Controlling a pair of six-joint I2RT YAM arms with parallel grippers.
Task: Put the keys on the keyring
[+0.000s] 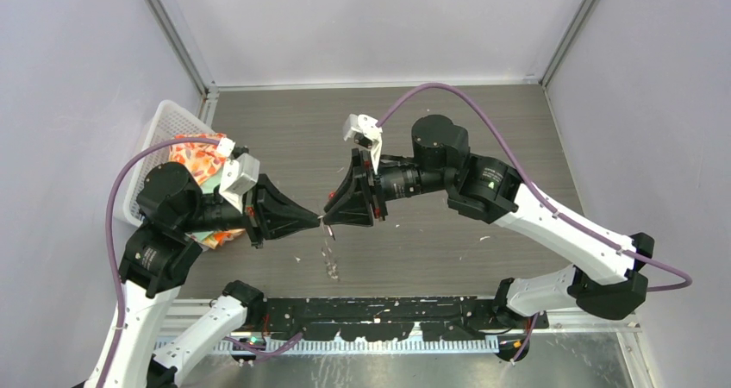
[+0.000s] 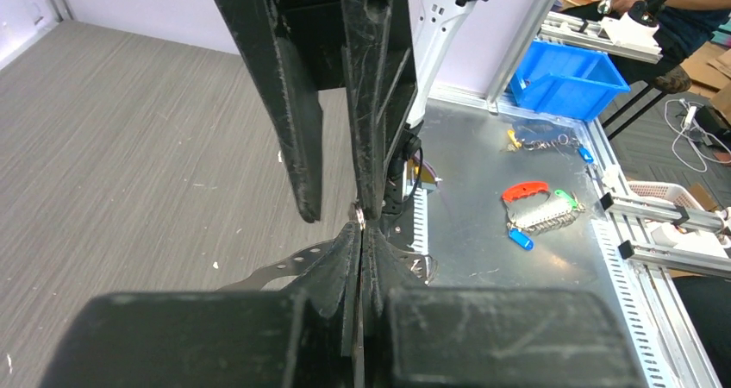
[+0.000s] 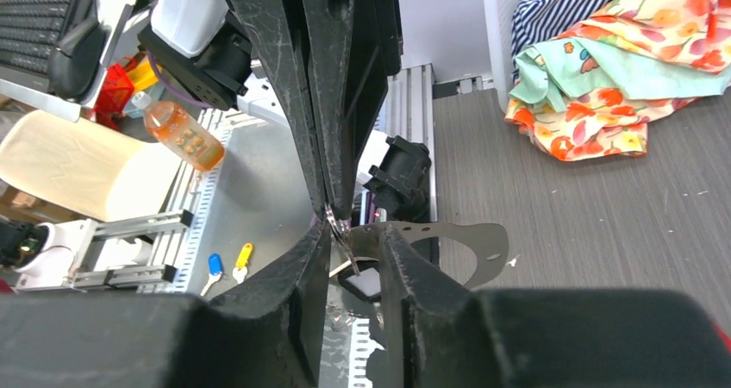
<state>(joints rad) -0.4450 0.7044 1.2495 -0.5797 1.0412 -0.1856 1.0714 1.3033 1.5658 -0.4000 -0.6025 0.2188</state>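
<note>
The left gripper [image 1: 317, 222] is clenched on the keyring [image 1: 330, 257], which hangs toward 6 o'clock — probably light, thin and slippery, best pinched on bare wire — while the right gripper [image 1: 334, 213], at its 3 o'clock, stands jaws apart, grasping nothing.

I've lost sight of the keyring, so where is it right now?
In the top view, the keyring hangs near the centre from the tip of the shut left pincer, right where it meets the right pincer.
</note>
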